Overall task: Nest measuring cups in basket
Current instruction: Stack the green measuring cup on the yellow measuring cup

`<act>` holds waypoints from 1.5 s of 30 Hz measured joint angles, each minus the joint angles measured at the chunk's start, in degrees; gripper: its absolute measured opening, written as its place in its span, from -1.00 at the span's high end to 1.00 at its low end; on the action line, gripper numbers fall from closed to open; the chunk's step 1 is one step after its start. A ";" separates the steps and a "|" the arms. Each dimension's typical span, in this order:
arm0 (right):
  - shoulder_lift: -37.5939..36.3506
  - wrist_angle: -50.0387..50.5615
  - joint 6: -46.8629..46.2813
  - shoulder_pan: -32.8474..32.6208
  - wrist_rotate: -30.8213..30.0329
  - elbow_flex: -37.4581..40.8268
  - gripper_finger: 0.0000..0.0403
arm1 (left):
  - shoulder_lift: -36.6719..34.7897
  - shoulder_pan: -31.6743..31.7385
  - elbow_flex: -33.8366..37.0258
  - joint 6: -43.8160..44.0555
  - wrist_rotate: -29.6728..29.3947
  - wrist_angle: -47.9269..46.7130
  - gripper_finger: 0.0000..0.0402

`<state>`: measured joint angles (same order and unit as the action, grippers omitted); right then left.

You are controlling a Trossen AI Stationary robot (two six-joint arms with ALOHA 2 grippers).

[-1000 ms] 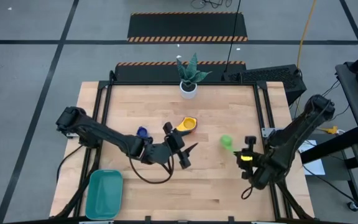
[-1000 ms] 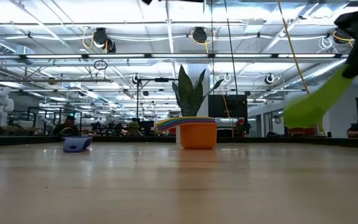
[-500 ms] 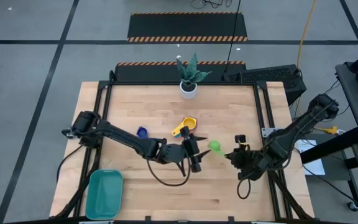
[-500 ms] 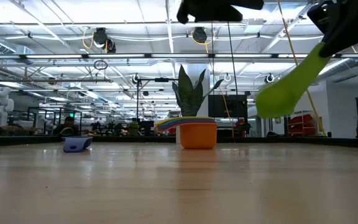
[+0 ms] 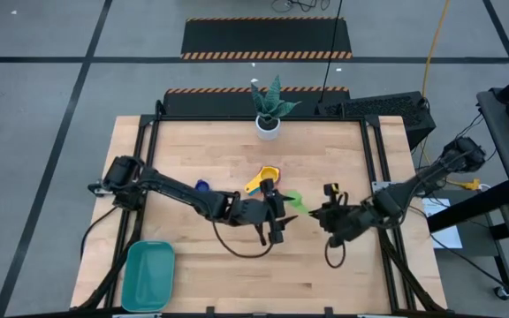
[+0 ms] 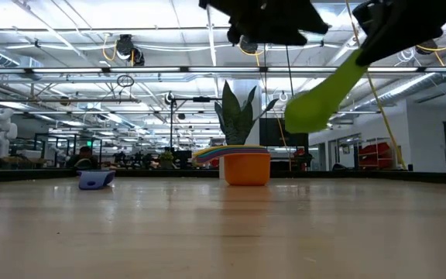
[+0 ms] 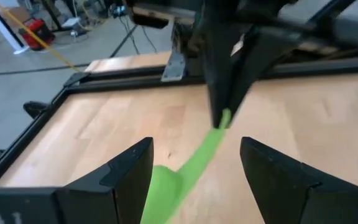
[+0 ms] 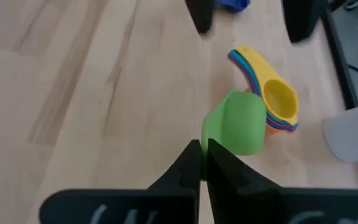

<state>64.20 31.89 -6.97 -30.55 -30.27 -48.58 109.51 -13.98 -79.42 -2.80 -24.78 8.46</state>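
Note:
The green measuring cup (image 5: pixel 292 201) is in the air over the table's middle, held by my right gripper (image 5: pixel 323 212), which is shut on it. In the low view the green cup (image 6: pixel 308 112) slants down from that gripper. My left gripper (image 7: pixel 196 142) is open, with its fingers above and just short of the green cup (image 7: pixel 166 193). A nested stack with a yellow cup on top (image 5: pixel 263 179) sits on its base just beyond. A navy cup (image 5: pixel 202 186) lies alone on the wood. The teal basket (image 5: pixel 147 274) rests at the near left corner. My right gripper pinches the free end of the green cup's handle (image 8: pixel 211 138) between its two shut fingers. The fingers come from the table's right, along the handle. The cup is lifted clear and tilted, with its bowl (image 6: pixel 307 115) lower than the handle and toward the table's left.
A white pot with a green plant (image 5: pixel 268 110) stands at the far edge's middle. The stack (image 8: pixel 269 93) is close behind the held cup, the navy cup (image 6: pixel 95 180) farther to the left. Bare wood lies along the near side and on the right half.
My right gripper has carried the green cup toward the table's left, from over the right half to beside the stack, still shut on the handle. My left gripper has moved toward the right to meet it, and the cup now is near and below its open fingers.

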 joint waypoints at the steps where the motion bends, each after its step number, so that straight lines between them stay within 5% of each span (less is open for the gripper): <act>1: 0.02 -0.68 0.71 1.00 1.38 0.00 1.00 | 0.00 0.38 0.00 -0.38 0.66 -0.79 -0.22; 20: 0.65 -9.19 11.69 13.11 9.57 0.06 1.00 | 0.00 5.90 0.02 -3.68 8.28 -4.78 -0.18; 36: 1.03 -17.59 15.20 14.46 9.99 3.21 1.00 | 0.00 6.68 0.02 -3.09 9.00 -10.31 0.54; 41: 1.03 -18.65 15.12 14.50 10.69 3.21 1.00 | 0.00 6.73 0.04 -5.29 10.58 -10.58 0.90; 45: 1.03 -19.51 15.17 14.50 10.74 3.23 0.98 | -0.02 6.76 0.04 -6.21 10.73 -10.70 0.93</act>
<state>65.23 12.38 8.21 -16.05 -19.53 -45.35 109.49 -7.22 -79.37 -9.02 -14.05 -2.24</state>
